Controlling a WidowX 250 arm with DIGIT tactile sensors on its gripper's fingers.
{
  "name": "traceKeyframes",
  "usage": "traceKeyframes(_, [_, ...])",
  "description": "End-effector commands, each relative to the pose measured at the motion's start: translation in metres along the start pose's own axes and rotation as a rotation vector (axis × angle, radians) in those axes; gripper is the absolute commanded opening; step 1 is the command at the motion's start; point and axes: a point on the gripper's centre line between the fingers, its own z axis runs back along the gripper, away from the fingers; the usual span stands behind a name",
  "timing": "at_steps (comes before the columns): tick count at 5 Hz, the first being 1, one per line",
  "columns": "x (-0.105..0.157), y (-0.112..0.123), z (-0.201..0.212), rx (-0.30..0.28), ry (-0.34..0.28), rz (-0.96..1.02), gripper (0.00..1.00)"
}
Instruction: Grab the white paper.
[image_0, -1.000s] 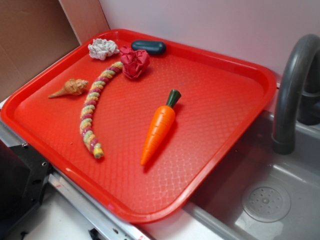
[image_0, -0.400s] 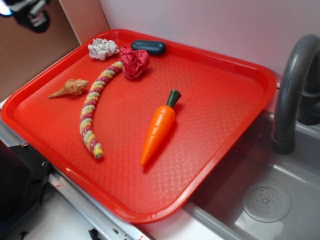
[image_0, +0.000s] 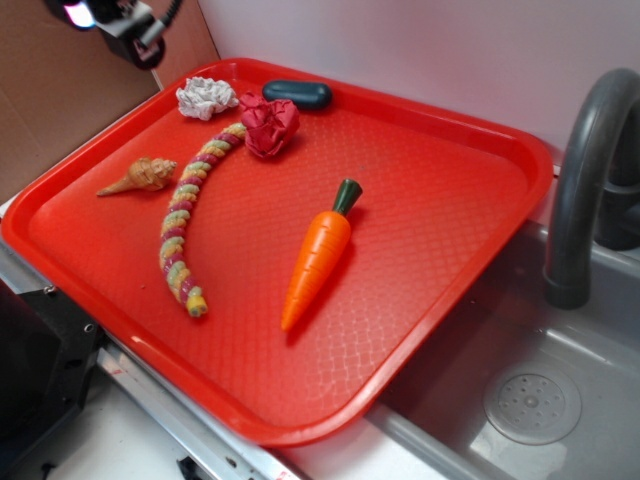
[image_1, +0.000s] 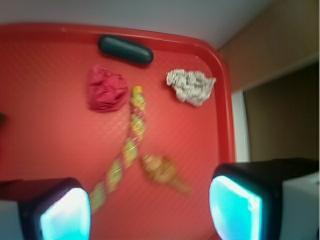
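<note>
Near the tray's (image_0: 520, 150) far left corner lies the white paper (image_0: 206, 97), beside the dark oval object (image_0: 297, 94). Hand (image_1: 150, 207): released, fingers spread, above and apart from it.

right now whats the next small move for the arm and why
Probably bring the end effector forward and down toward the white paper. It hangs open beyond the tray's far left corner, touching nothing, and in the wrist view the paper lies ahead, right of centre, beside the red paper ball.
</note>
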Motion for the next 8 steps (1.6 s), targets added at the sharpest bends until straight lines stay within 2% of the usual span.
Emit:
traceKeyframes(1, [0.039,0.024,-0.037,0.226,0.092,-0.189,1.0])
traceKeyframes(2, [0.059,0.039,-0.059,0.361,0.178,-0.281,1.0])
traceKeyframes(3, [0.075,0.055,-0.067,0.444,0.246,-0.357,1.0])
traceKeyframes(4, [0.079,0.069,-0.073,0.41,0.292,-0.451,1.0])
traceKeyframes(5, [0.073,0.074,-0.085,0.293,0.391,-0.525,1.0])
traceKeyframes(6, [0.061,0.07,-0.104,0.139,0.558,-0.693,1.0])
traceKeyframes(7, [0.065,0.06,-0.124,0.118,0.542,-0.702,1.0])
traceKeyframes(8, [0.069,0.064,-0.14,0.136,0.533,-0.666,1.0])
